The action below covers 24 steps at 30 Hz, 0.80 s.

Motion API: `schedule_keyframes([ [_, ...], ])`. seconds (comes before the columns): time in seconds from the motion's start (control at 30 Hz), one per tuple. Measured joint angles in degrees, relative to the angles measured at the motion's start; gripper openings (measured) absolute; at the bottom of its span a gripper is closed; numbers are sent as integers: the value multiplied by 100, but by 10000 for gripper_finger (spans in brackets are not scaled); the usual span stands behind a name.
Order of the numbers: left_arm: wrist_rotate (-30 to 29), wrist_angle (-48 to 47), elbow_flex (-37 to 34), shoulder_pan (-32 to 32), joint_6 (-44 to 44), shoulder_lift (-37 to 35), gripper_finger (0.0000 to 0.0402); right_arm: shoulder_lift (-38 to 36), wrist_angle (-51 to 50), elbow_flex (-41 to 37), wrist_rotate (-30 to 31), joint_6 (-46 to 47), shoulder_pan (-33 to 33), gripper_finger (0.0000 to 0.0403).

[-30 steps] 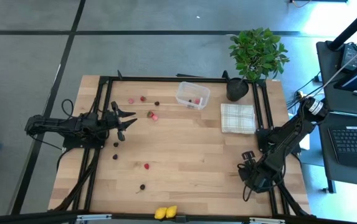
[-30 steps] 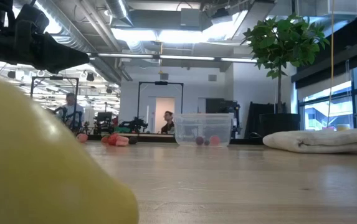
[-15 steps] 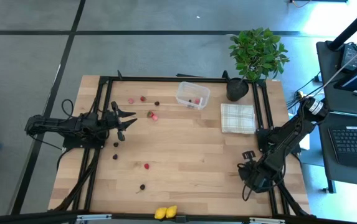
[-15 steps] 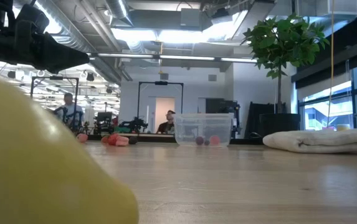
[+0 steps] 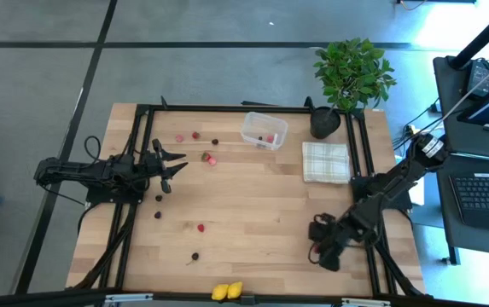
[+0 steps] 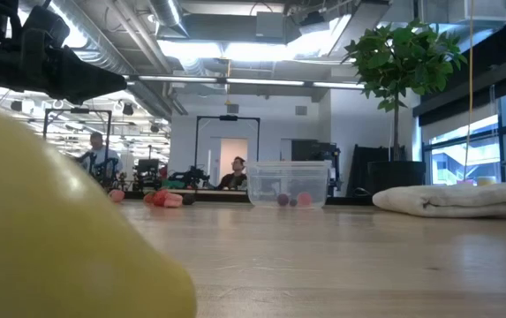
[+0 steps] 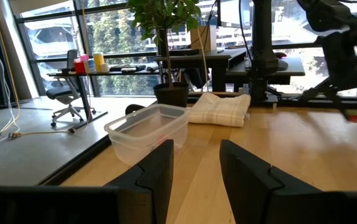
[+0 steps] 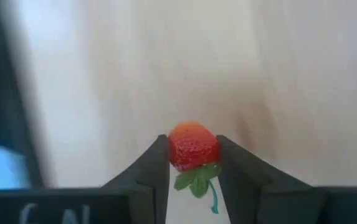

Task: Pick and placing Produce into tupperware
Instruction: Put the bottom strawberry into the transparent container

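The clear tupperware (image 5: 264, 130) (image 6: 289, 184) (image 7: 147, 127) stands at the far middle of the table with a few berries inside. Produce lies loose on the wood: red berries (image 5: 196, 135) (image 5: 200, 228), dark ones (image 5: 195, 255) and two yellow lemons (image 5: 227, 291) at the near edge, one of them (image 6: 49, 230) filling the low view's left. My right gripper (image 5: 321, 249) (image 8: 192, 165), over the near right part of the table, is shut on a red strawberry (image 8: 192, 145). At the table's left, my left gripper (image 5: 169, 166) (image 7: 197, 168) waits open, pointing level at the tupperware. My right gripper pinches the strawberry's two sides (image 8: 173, 149) between its two fingertips. The fingers slant down from above. The berry's green leaves (image 8: 194, 179) and stalk lie back between the fingers, and its red body points at the wood beyond.
A beige checked cloth (image 5: 325, 161) lies folded right of the tupperware, with a potted plant (image 5: 351, 72) at the far right corner. Black frame rails (image 5: 142, 170) run along both sides of the table. Bare wood (image 5: 261, 205) spreads across the middle.
My right gripper has swung from the near right corner toward the table's left and has turned about its wrist as it went. My left arm has kept still.
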Motion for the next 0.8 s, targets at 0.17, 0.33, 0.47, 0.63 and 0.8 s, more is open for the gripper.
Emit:
schedule_keyframes([
  [0.17, 0, 2, 0, -2, 0, 1, 124, -2, 1998, 0, 570, -1333, -726, 113],
  [0.33, 0, 2, 1, -2, -1, 1, 124, -7, 3762, 2, 862, -2963, -1520, 111],
  [0.47, 0, 2, 1, -2, -1, 2, 124, -7, 4503, 116, 880, -3866, -2197, 114],
  [0.63, 0, 2, 0, 0, 0, 0, 124, -7, 3703, 907, 882, -4840, -3026, 110],
  [0.8, 0, 2, 0, 0, 0, 1, 124, -7, 2095, 2226, 882, -5132, -3898, 112],
])
